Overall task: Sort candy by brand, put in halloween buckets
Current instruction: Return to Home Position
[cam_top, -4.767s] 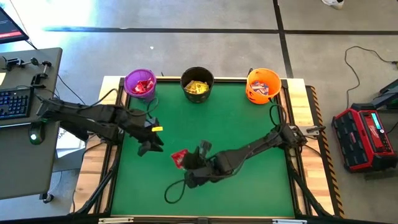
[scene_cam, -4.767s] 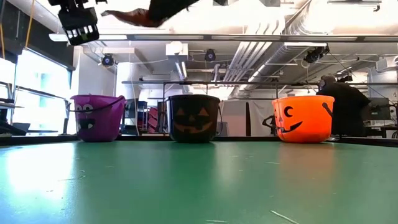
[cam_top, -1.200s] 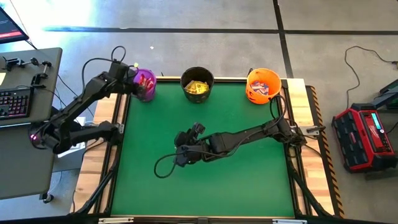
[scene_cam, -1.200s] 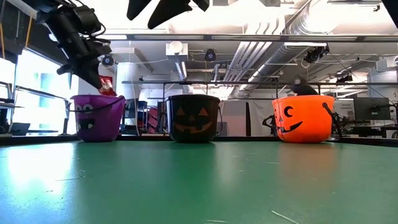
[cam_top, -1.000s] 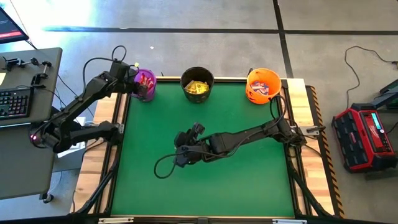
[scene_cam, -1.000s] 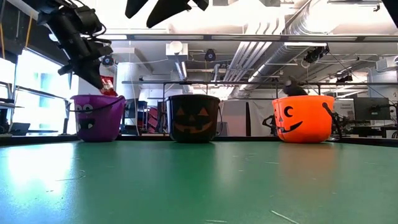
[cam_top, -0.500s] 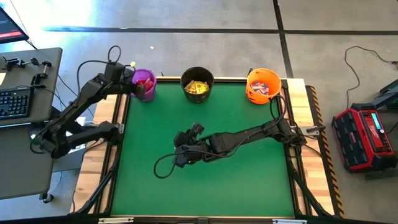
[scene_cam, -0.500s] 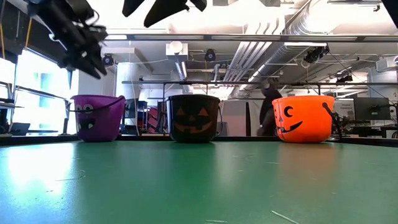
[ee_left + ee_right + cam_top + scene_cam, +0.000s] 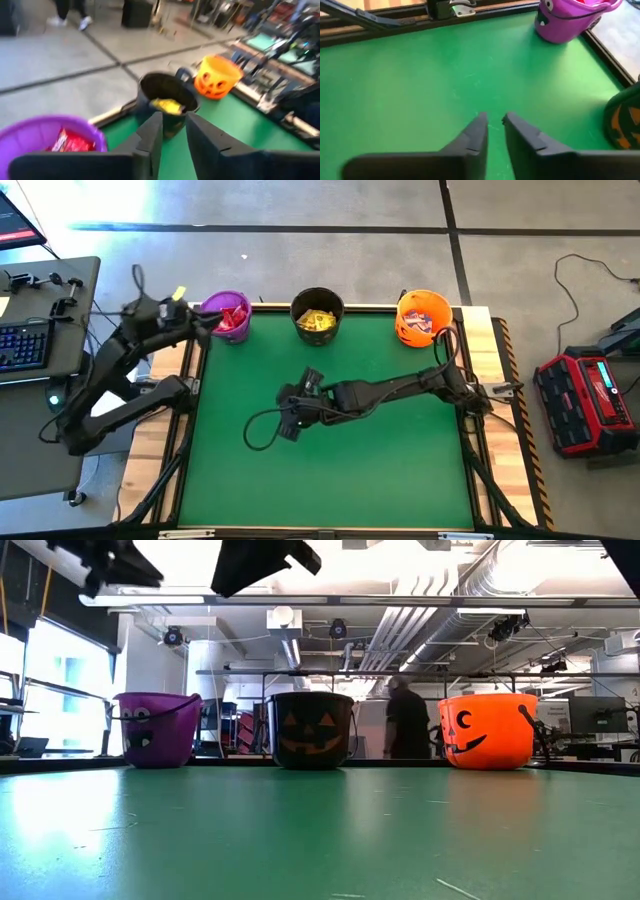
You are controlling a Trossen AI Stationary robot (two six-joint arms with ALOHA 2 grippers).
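Observation:
Three halloween buckets stand along the green table's far edge: purple (image 9: 225, 315) with red candy (image 9: 72, 141), black (image 9: 318, 315) with yellow candy (image 9: 167, 105), and orange (image 9: 422, 317) with white-and-blue candy. My left gripper (image 9: 203, 325) hovers off the table's far left corner, just left of the purple bucket. It points toward the buckets, open and empty (image 9: 174, 131). My right gripper (image 9: 288, 418) hangs over the middle of the mat. Its fingers (image 9: 495, 121) stand a narrow gap apart with nothing between them.
A black cable loop (image 9: 260, 430) hangs by my right gripper over the mat. Wooden borders (image 9: 160, 450) frame the mat. A desk with a keyboard (image 9: 22, 345) stands to the left, and a red case (image 9: 585, 400) lies on the floor at the right. A person (image 9: 405, 720) walks behind the buckets.
My left gripper held a red packet over the purple bucket and has let it go; the packet no longer shows at its fingers. The gripper has then drawn up and back toward the table's left edge. My right gripper has shifted slightly toward the far edge.

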